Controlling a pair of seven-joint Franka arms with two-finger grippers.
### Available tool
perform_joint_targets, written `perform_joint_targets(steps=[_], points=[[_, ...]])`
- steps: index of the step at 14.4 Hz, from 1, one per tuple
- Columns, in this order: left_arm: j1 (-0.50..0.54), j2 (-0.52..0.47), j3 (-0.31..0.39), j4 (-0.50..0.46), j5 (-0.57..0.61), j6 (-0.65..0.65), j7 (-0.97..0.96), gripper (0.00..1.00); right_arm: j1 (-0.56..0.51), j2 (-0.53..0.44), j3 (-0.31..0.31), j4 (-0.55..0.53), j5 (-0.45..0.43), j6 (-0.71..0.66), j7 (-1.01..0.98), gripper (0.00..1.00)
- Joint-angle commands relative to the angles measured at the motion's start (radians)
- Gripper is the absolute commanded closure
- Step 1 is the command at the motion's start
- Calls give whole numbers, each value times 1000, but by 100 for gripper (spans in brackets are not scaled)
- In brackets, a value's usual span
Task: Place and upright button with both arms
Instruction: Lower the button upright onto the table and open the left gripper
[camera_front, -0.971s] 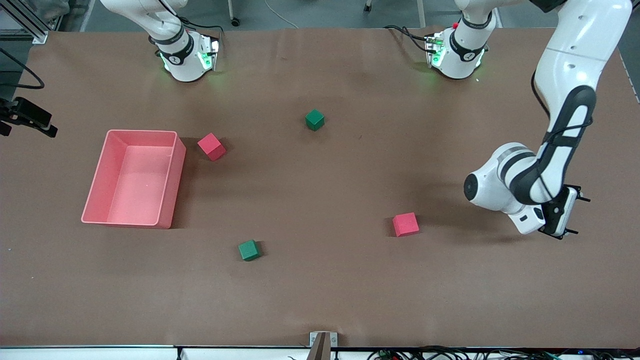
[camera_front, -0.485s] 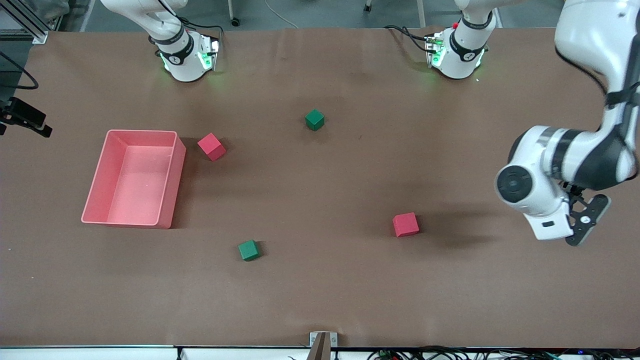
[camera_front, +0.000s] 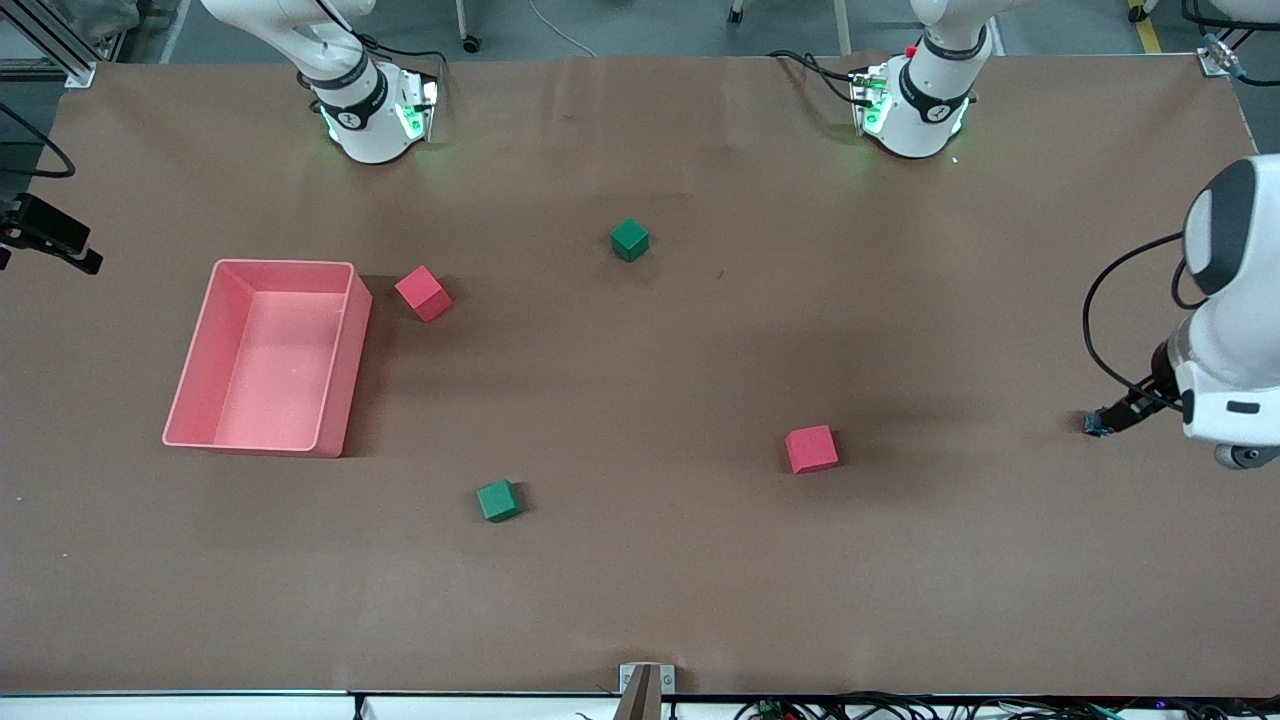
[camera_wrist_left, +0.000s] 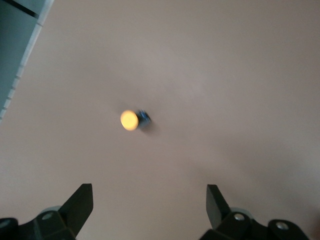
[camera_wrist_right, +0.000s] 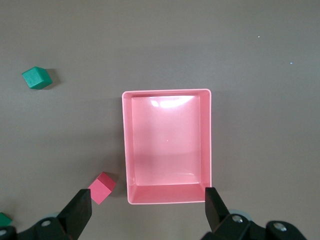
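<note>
The left hand hangs spread over bare surface at the left arm's end; the button lies below and ahead of its fingertips, apparently tipped on its side. The right hand, also spread, hovers empty over the pink bin.

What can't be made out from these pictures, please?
The button: blurred in the left wrist view, a dark speck in the front view; upright or tipped, cannot tell.
The left gripper, open above the button: in the front view partly hidden by its own wrist at the frame edge.
The right gripper, open over the pink bin: partly outside the front view.
</note>
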Motion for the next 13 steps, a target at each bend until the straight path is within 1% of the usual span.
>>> perform_joint_targets(steps=[1,3,5,7,9,11,13], points=[[-3,-43,-8,-3,-91,-41,46,0,-12,-8,12,1,1,-3,-6,0],[-4,-67,-11,-3,-178,-77,57,0,-13,-8,12,1,1,-5,-6,0],[-7,-95,-9,-8,-275,-80,63,0,-14,-8,12,1,1,-5,-8,0],[-13,-106,-8,-3,-338,-110,106,0,-14,-11,11,1,1,-6,-8,0],[-38,-142,18,-5,-378,-126,176,0,-14,-11,11,1,1,-6,-8,0],[-91,-167,81,-3,-400,-132,284,0,-14,-9,12,1,-3,-5,-8,0],[-157,-195,159,-5,-403,-140,461,0,-14,-11,11,1,-7,-5,-8,0]])
